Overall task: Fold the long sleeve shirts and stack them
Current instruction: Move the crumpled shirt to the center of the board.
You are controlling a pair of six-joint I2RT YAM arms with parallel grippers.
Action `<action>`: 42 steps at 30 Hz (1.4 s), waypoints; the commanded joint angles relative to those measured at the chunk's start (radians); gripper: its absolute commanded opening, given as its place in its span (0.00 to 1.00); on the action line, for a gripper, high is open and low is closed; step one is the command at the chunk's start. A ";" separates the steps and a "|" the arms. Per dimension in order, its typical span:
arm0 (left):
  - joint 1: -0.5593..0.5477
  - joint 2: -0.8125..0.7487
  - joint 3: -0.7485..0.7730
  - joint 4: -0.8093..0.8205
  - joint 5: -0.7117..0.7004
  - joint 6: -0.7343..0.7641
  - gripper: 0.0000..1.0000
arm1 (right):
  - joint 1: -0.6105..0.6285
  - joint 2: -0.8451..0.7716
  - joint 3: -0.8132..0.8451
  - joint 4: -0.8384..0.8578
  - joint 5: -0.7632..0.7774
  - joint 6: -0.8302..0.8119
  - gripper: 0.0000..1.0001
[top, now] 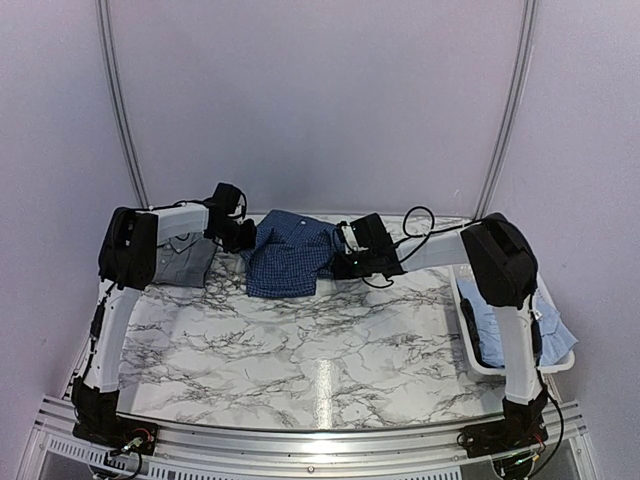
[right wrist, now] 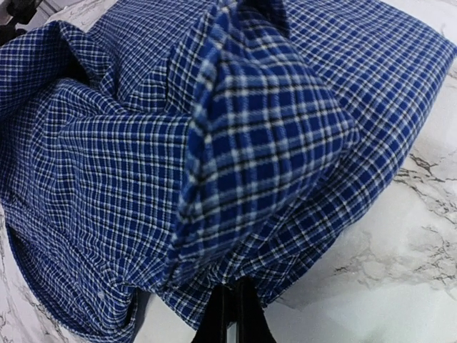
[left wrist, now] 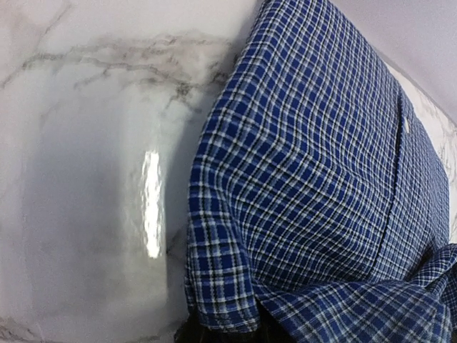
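The dark blue checked shirt [top: 290,255] lies partly folded at the back middle of the marble table. My left gripper [top: 240,235] is at its left edge. In the left wrist view the cloth [left wrist: 314,186] drapes over the dark fingers and bunches there, and the gripper [left wrist: 235,332] is still slightly open, closing on the hem. My right gripper [top: 340,258] is at the shirt's right edge. In the right wrist view its black fingers [right wrist: 227,314] are pressed together with a fold of the shirt [right wrist: 257,143] pinched at their tips [right wrist: 234,289]. A grey shirt [top: 185,262] lies under the left arm.
A white basket [top: 520,372] stands at the right table edge with a light blue shirt [top: 555,335] in it, partly hidden by the right arm. The marble table [top: 300,340] stretches in front of the shirts. Purple walls close in the back and sides.
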 commanded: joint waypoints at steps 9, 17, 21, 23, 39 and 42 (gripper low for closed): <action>-0.125 -0.412 -0.573 0.070 -0.027 -0.157 0.13 | 0.009 -0.249 -0.314 -0.041 -0.065 -0.035 0.00; -0.254 -0.677 -0.984 0.197 -0.104 -0.307 0.15 | 0.104 -0.493 -0.598 -0.048 -0.047 0.017 0.00; -0.275 -0.741 -1.087 0.235 -0.098 -0.330 0.26 | 0.152 -0.571 -0.698 -0.038 -0.046 0.075 0.00; -0.278 -0.752 -1.092 0.234 -0.093 -0.316 0.37 | 0.167 -0.596 -0.714 -0.047 -0.033 0.090 0.00; -0.246 -0.955 -1.096 0.144 -0.097 -0.118 0.99 | 0.320 -0.776 -0.754 -0.126 -0.005 0.147 0.38; -0.242 -0.997 -1.114 0.130 -0.063 -0.083 0.99 | 0.351 -0.746 -0.755 -0.088 -0.032 0.151 0.40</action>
